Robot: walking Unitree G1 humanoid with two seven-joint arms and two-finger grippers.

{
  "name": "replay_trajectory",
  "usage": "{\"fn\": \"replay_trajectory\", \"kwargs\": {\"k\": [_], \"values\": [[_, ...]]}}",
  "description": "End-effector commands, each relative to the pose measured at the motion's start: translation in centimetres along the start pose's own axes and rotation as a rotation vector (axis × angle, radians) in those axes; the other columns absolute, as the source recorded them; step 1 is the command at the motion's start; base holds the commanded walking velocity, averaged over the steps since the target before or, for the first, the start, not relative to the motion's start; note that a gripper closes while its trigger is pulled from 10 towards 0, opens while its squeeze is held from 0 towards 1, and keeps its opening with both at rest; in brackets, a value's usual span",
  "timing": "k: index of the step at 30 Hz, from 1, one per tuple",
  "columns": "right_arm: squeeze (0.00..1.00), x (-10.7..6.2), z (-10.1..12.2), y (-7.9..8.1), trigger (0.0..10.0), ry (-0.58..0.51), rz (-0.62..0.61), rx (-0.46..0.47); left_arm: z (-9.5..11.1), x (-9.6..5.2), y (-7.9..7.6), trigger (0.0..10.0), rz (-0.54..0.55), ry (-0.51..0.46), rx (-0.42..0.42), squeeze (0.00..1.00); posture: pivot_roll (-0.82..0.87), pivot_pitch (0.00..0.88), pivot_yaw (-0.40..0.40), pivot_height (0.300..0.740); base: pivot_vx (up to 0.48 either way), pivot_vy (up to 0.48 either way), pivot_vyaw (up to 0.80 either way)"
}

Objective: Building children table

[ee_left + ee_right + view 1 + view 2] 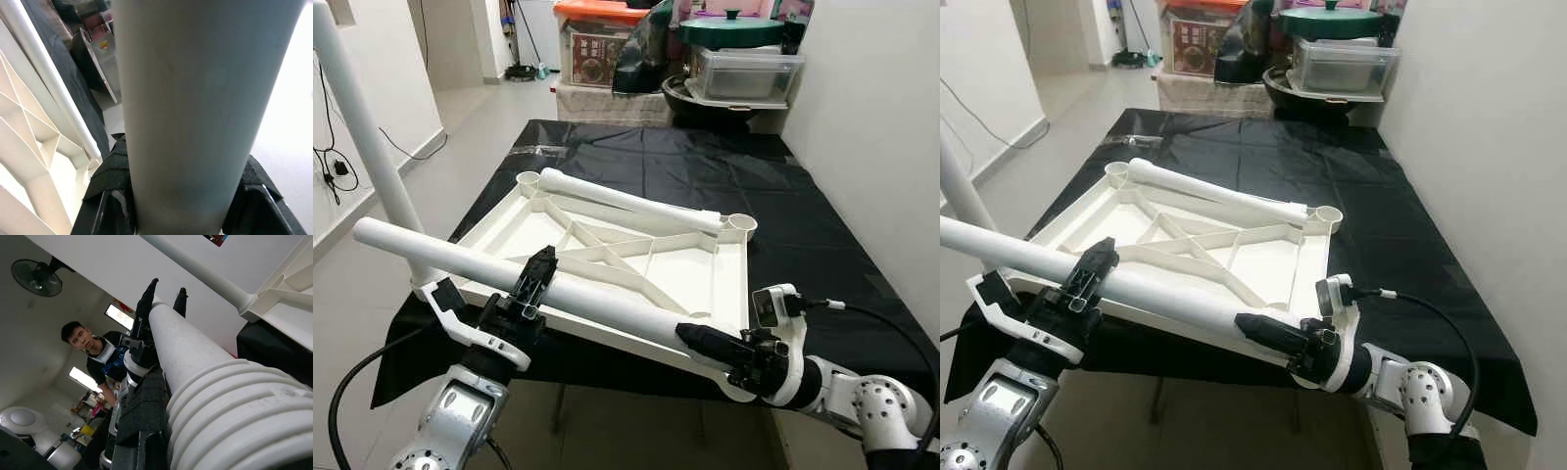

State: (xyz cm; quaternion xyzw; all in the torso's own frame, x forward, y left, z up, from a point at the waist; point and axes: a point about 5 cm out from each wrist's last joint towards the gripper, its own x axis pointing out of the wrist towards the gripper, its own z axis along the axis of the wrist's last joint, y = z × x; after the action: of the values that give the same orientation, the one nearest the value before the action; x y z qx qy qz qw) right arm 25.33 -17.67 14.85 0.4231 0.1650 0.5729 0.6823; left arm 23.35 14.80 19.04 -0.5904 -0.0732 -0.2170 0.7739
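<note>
Left eye view shows you both claws clenched on one white table leg (509,279): your left gripper (530,284) near its middle, your right gripper (710,345) at the threaded end. It hangs above the upturned tabletop (636,264) lying on the black sheet (803,225).

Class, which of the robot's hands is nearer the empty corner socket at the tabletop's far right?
Right. The right hand grips the leg's threaded end below that socket; the left hand holds the leg farther left.
</note>
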Motion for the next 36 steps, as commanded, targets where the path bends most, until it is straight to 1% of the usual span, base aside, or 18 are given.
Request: {"fn": "replay_trajectory", "kwargs": {"k": [1,2,3,4,5,6,7,13,16,17,19,22,25,26,29,31,33,36], "values": [[0.49,0.1,0.2,0.2,10.0,-0.005,-0.011,-0.047,-0.1,0.2,0.0,0.0,-0.006,-0.015,-0.034,0.0,0.04,0.049,-0.061,0.74,0.0,0.0,0.0],[0.49,0.1,0.2,0.2,10.0,-0.005,-0.011,-0.047,-0.1,0.2,0.0,0.0,-0.006,-0.015,-0.034,0.0,0.04,0.049,-0.061,0.74,0.0,0.0,0.0],[1.0,0.2,0.1,0.2,10.0,-0.004,-0.009,-0.061,-0.1,0.3,0.0,0.0,-0.003,-0.012,-0.029,0.0,0.04,0.047,-0.062,0.74,0.0,0.0,0.0],[1.0,0.2,0.1,0.2,10.0,-0.004,-0.009,-0.061,-0.1,0.3,0.0,0.0,-0.003,-0.012,-0.029,0.0,0.04,0.047,-0.062,0.74,0.0,0.0,0.0],[1.0,0.1,0.1,0.0,10.0,-0.007,-0.029,-0.067,-0.2,0.4,0.0,10.0,-0.006,-0.001,-0.021,0.0,0.04,0.043,-0.064,0.74,0.0,0.0,0.0],[1.0,-0.1,0.1,-0.2,10.0,-0.009,-0.042,-0.068,-0.3,0.5,-0.1,10.0,-0.008,0.007,-0.015,0.0,0.04,0.043,-0.064,0.74,0.0,0.0,0.0],[0.0,-0.5,0.1,-0.5,10.0,-0.014,-0.06,-0.063,-0.2,0.6,-0.1,10.0,-0.009,0.011,-0.011,0.0,0.05,0.03,-0.064,0.74,0.0,0.0,0.0],[0.0,-3.4,0.3,-1.3,10.0,-0.006,-0.159,-0.072,0.7,0.8,-0.4,10.0,-0.018,0.013,0.016,0.0,0.05,0.011,-0.068,0.74,0.0,0.0,0.0],[0.0,-5.8,1.1,-2.1,10.0,-0.005,-0.289,-0.118,1.5,1.4,-0.9,10.0,-0.053,0.017,0.059,0.0,0.04,0.0,-0.064,0.74,0.0,0.0,0.0],[0.0,-5.8,1.1,-2.1,10.0,-0.005,-0.289,-0.118,1.5,1.4,-0.9,10.0,-0.053,0.017,0.059,0.0,0.04,0.0,-0.064,0.74,0.0,0.0,0.0],[0.0,-7.2,2.3,-2.4,10.0,-0.04,-0.365,-0.167,2.0,2.1,-1.0,10.0,-0.068,0.034,0.107,0.0,0.04,0.0,-0.059,0.74,0.0,0.0,0.0],[0.0,-7.5,2.7,-2.6,10.0,-0.052,-0.393,-0.188,2.1,2.4,-1.0,10.0,-0.074,0.036,0.115,0.0,0.04,0.0,-0.054,0.74,0.0,0.0,0.0],[0.0,-8.0,4.8,-2.8,10.0,-0.119,-0.478,-0.282,2.3,3.4,-1.7,10.0,-0.114,0.068,0.162,0.0,0.03,0.0,-0.056,0.74,0.0,0.0,0.0],[0.0,-8.0,4.8,-2.8,10.0,-0.119,-0.478,-0.282,2.3,3.4,-1.7,10.0,-0.114,0.068,0.162,0.0,0.03,0.0,-0.056,0.74,0.0,0.0,0.0],[0.0,-7.4,7.5,-2.6,10.0,-0.213,-0.546,-0.425,2.6,4.5,-2.5,10.0,-0.152,0.093,0.204,0.0,0.04,0.0,-0.054,0.74,0.0,0.0,0.0],[0.0,-7.1,8.1,-2.5,10.0,-0.234,-0.561,-0.462,2.6,4.7,-2.7,10.0,-0.16,0.1,0.214,0.0,0.04,0.0,-0.054,0.74,0.0,0.0,0.0],[0.0,-5.8,9.6,-2.0,10.0,-0.269,-0.571,-0.552,2.9,5.4,-3.4,10.0,-0.201,0.129,0.252,0.0,0.04,0.0,-0.051,0.74,0.0,0.0,0.0],[0.0,-5.4,10.1,-1.8,10.0,-0.279,-0.563,-0.569,3.0,5.7,-3.7,10.0,-0.217,0.137,0.263,0.0,0.04,0.0,-0.051,0.74,0.0,0.0,0.0]]}}
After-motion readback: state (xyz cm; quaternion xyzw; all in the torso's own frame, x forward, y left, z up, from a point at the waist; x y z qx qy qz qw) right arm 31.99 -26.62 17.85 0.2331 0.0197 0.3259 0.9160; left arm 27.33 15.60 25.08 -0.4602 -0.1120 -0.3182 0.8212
